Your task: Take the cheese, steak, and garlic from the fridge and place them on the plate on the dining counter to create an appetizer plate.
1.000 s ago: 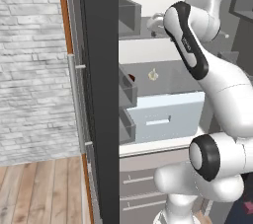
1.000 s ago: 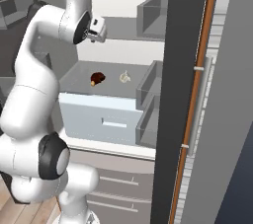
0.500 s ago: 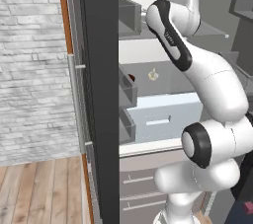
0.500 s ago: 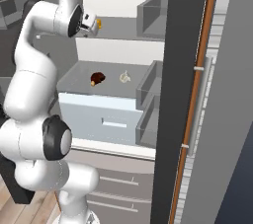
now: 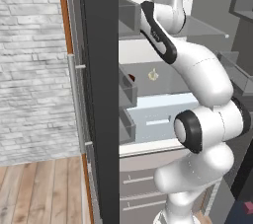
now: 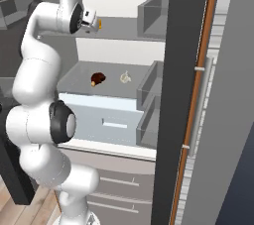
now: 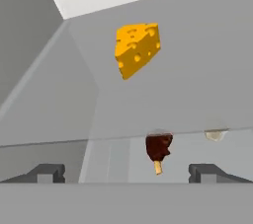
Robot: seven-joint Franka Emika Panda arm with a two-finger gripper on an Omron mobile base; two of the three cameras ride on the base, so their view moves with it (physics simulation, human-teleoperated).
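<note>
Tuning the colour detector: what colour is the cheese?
Yellow-orange with small darker holes; the cheese shows best in the hand view, on the grey shelf.

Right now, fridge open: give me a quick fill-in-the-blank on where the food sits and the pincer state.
1. The yellow holed cheese wedge lies on the ____ grey shelf.
2. The dark reddish-brown steak lump lies beside the pale ____.
3. The pincer stands ____, holding nothing.

Missing words: upper; garlic; open

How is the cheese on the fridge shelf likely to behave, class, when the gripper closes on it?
The cheese is a chunky wedge with flat faces, so it should sit still rather than roll. Its sloping sides may let it squirm out of a pinch. It looks small against the wide-open gripper, so probably light.
</note>
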